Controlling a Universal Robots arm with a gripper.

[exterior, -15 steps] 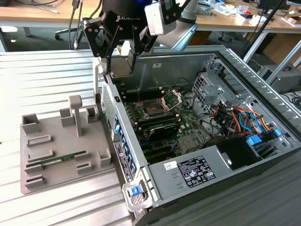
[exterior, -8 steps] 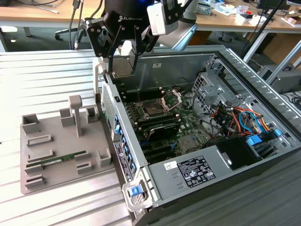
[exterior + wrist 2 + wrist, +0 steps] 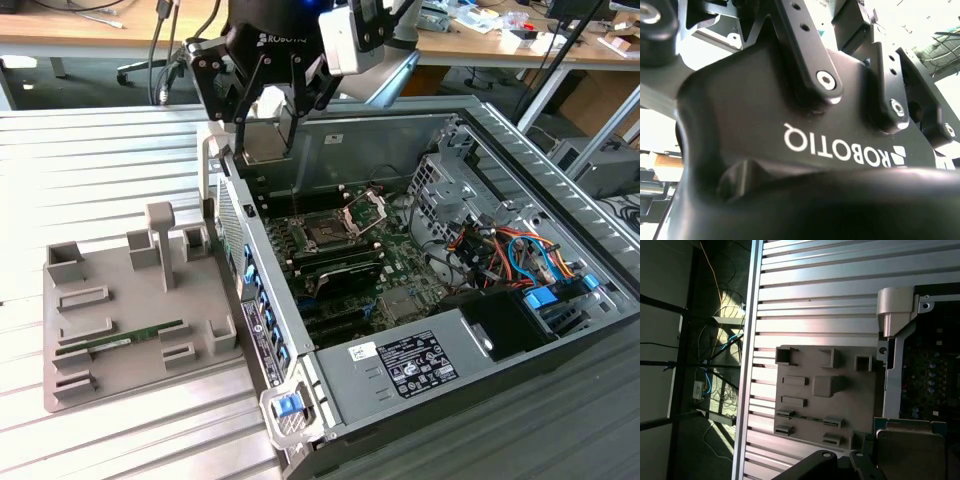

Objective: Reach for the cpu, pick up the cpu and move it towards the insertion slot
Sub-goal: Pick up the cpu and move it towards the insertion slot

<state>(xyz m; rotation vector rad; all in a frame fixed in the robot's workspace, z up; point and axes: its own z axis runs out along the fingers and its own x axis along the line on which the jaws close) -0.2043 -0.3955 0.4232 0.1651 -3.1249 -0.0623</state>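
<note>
The gripper hangs over the back wall of the open computer case. Its 2 black fingers are about half open on the cpu and hold it between them. The cpu is in the air with its pale flat face toward the exterior camera and touches nothing else.

The insertion slot is a dark square on the green circuit board inside the case. It is well apart from the cpu, lower in the exterior view and toward that view's right. Its silver frame stands tilted up just beside the dark square.

On the exterior view's left of the case, a grey tray lies on the ribbed metal table. 1 long green memory stick rests in a groove of the tray, and 1 tall post stands up from it.

In the first wrist view the cpu shows as a square plate with a thin green edge, close to the camera. Behind it are the grey tray and the ribbed table. In the second wrist view the black body of the gripper is very near the lens.
</note>
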